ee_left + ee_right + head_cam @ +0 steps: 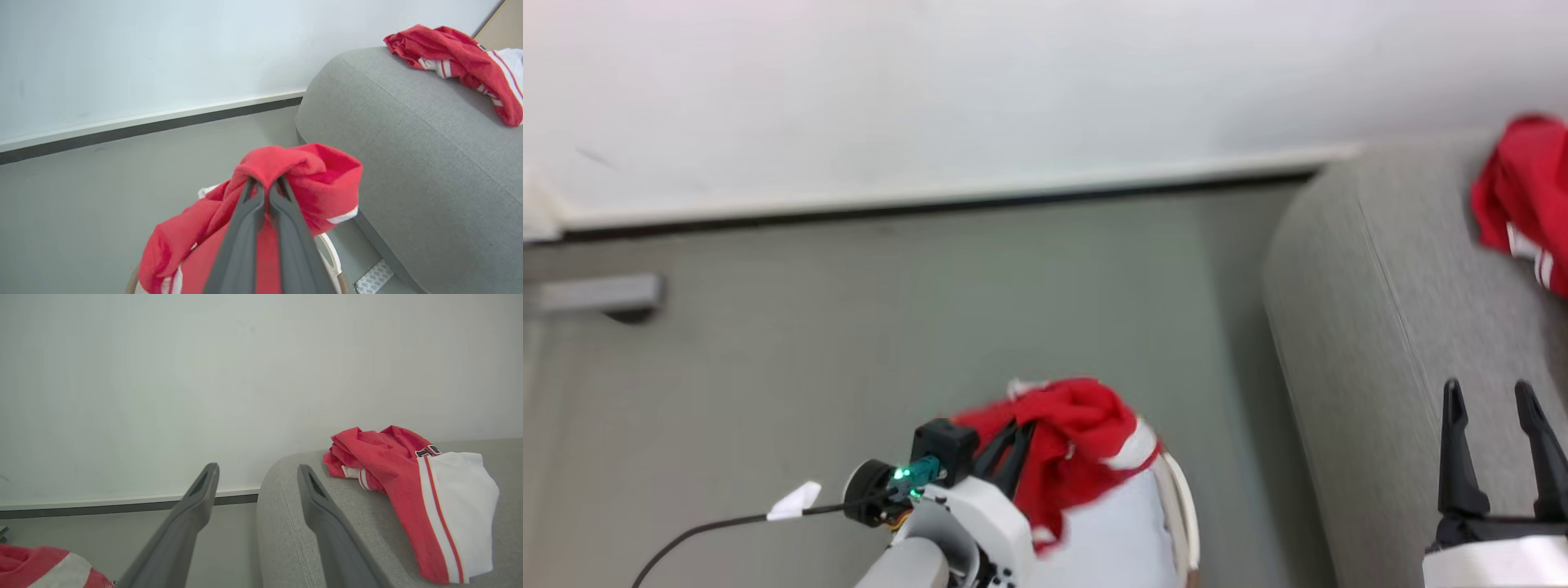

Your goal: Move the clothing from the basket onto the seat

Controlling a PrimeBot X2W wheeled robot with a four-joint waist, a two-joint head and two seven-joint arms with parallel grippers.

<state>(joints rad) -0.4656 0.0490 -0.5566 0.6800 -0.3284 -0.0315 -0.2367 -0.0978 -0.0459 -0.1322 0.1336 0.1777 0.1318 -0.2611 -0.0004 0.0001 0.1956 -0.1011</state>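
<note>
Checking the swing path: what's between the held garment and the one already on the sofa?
Head view: from the held garment in the left gripper, a strip of bare floor, then bare sofa upholstery up to the other garment.

— What sort of place are you running in?
— A plain living room, you'll see: grey fabric sofa (408, 163), laundry basket (1183, 502) of red clothing (1078, 441), bare white wall (931, 82), skirting board (931, 198), smooth grey floor (849, 327).

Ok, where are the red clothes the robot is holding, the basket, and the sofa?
Held red clothing (322, 175), left wrist view: on the bunched fold at the top.
Basket (1188, 514), head view: on its pale right rim.
Sofa (408, 155), left wrist view: on the rounded grey end.
</note>
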